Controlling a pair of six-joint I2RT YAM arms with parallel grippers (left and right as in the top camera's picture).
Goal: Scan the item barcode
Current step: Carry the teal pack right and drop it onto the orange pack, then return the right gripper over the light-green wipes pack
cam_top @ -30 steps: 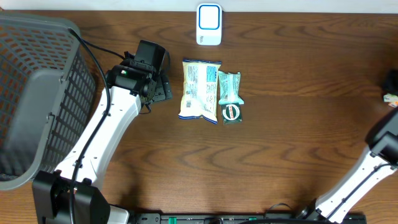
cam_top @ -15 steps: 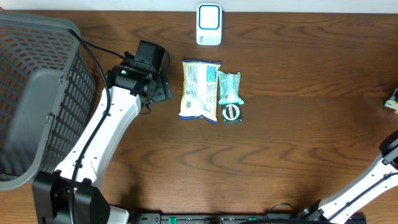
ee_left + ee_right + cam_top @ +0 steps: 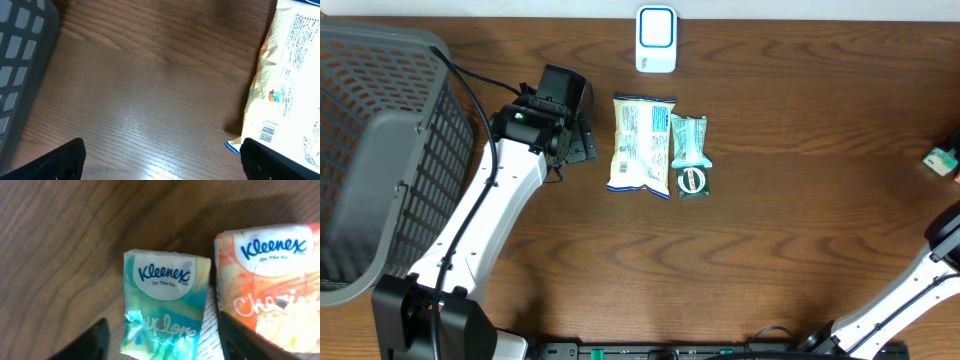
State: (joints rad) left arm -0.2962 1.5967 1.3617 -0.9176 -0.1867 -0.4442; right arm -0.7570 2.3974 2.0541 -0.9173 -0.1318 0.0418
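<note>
right hand (image 3: pixel 162 327) spread over teal tissue pack, left hand (image 3: pixel 162 147) spread by snack bag

right wrist view: both fingers stand apart, nothing pinched. teal tissue pack (image 3: pixel 165 310) lies flat on the worktop (image 3: pixel 800 220) between them, label up, with a sliver of wood showing on its left side. orange tissue pack (image 3: pixel 265 280) lies just beside it, past the far finger.

left wrist view: fingers spread wide, bare wood between them, nothing held. snack bag (image 3: pixel 287 85) lies flat just beside one finger, printed back up, barcode (image 3: pixel 268 131) facing up near the hand end. grey basket (image 3: pixel 20 60) wall runs along the other side.

overhead: left arm reaches in from the front edge, with the hand just beside the snack bag. small teal packet (image 3: pixel 689 155) touches the bag's other long side. tissue packs are only a small coloured patch at the right edge, well apart from the bag. white and blue scanner (image 3: pixel 656 38) stands at the far edge, beyond the bag's top end, not touching it.
</note>
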